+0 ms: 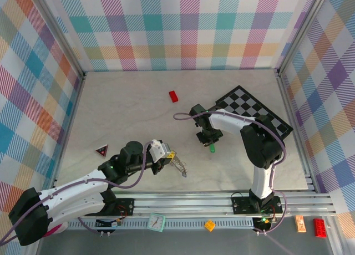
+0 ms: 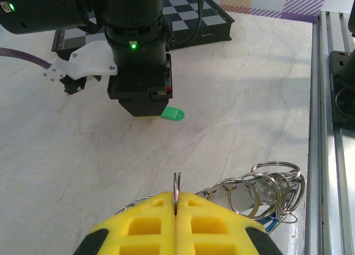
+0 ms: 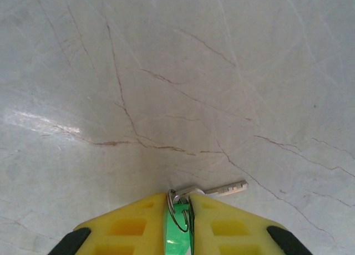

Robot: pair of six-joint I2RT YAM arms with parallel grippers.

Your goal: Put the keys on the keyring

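Note:
My left gripper [image 1: 168, 155] [image 2: 176, 197] is shut on the edge of the keyring [image 2: 176, 184], a bunch of thin silvery loops [image 2: 266, 188] [image 1: 180, 166] trailing to its right. A bit of blue plastic [image 2: 270, 224] peeks out under those loops. The green key [image 3: 224, 189] lies on the table with its silver blade pointing right. Its green head [image 3: 178, 233] [image 2: 173, 114] [image 1: 212, 148] and small ring sit between the yellow fingers of my right gripper [image 3: 178, 198] [image 1: 209, 139], which have not closed on it yet.
A black-and-white chequered board [image 1: 255, 113] lies at the back right, just behind my right arm. A small red brick [image 1: 173, 96] sits further back, and a dark triangular piece [image 1: 101, 151] lies at the left. A metal rail [image 1: 222, 202] runs along the near edge.

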